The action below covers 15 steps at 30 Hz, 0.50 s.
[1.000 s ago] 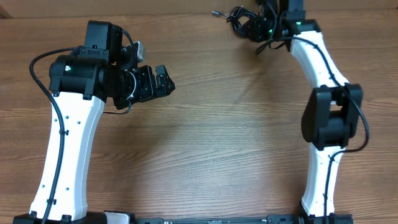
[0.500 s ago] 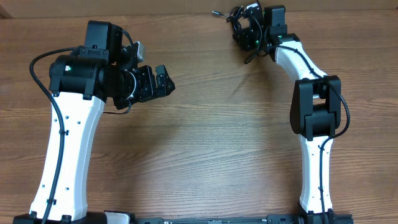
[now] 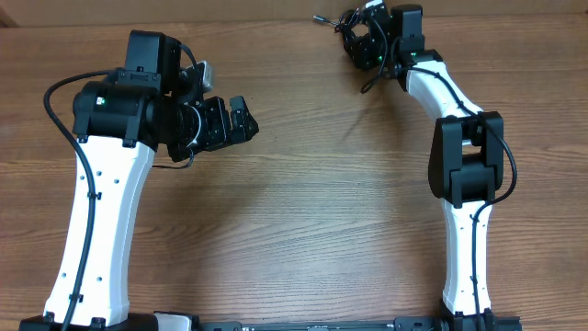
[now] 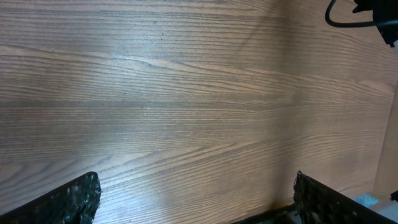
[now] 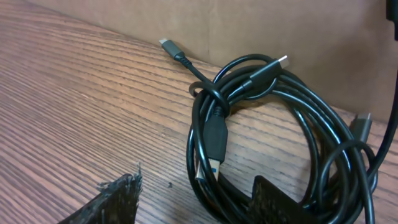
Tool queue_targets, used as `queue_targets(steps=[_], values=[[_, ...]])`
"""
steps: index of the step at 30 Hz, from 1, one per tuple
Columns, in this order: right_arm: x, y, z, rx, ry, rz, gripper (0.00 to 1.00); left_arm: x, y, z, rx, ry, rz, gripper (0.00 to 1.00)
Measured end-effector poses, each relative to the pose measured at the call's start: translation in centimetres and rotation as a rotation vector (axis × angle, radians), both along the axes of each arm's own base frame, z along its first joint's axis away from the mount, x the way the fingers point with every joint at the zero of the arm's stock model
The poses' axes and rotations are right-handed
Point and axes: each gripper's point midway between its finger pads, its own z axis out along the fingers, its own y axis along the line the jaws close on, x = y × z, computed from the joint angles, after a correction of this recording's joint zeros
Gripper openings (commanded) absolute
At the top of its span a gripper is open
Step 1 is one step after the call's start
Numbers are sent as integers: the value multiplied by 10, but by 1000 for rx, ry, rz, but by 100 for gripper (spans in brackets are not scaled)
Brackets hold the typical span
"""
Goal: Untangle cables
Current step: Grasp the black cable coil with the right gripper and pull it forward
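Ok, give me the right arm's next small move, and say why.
Probably lower the right gripper a little and close on the strands between its jaws. The jaws stand open astride the near side of the coiled cables, which are wound round one another and not gripped yet. The left gripper hangs open, far from them.

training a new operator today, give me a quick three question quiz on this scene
1. True or false: the left gripper is holding the cables.
2. The cables lie: A) in the middle of the table; B) at its far edge, right by the right gripper; C) at its near edge.
3. Fill in: the left gripper's jaws stand ___ over bare wood.

Key: 1 false; 2 B; 3 open.
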Motion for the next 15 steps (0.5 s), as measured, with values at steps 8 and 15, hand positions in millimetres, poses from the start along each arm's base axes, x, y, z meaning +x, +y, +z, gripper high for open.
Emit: queue_targets(steps=[8, 15], values=[[1, 0, -11, -75, -38, 62, 56, 0, 0, 0, 0, 0, 0, 100], [2, -5, -36, -131, -41, 88, 4, 0, 0, 0, 0, 0, 0, 100]])
